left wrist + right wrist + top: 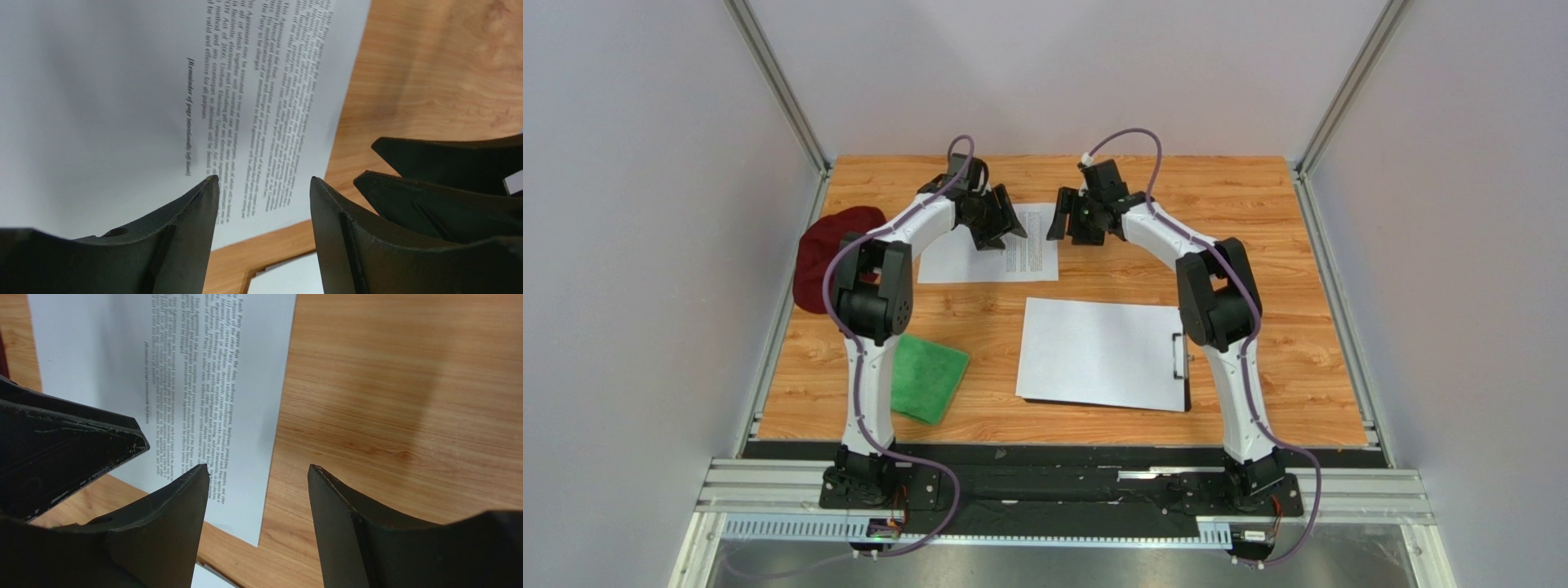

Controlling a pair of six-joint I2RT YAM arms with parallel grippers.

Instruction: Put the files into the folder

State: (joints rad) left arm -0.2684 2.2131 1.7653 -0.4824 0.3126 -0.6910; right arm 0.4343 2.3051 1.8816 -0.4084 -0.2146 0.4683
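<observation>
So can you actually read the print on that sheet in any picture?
Top view: text on the printed sheet is only a grey block. Left wrist view: sharp mid-page, smeared toward the top. Right wrist view: tiny and soft, faint shadow on the table.

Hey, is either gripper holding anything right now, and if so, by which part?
Nothing is held. The left gripper and right gripper are both open at the printed sheet, near its edge, not gripping it.
</observation>
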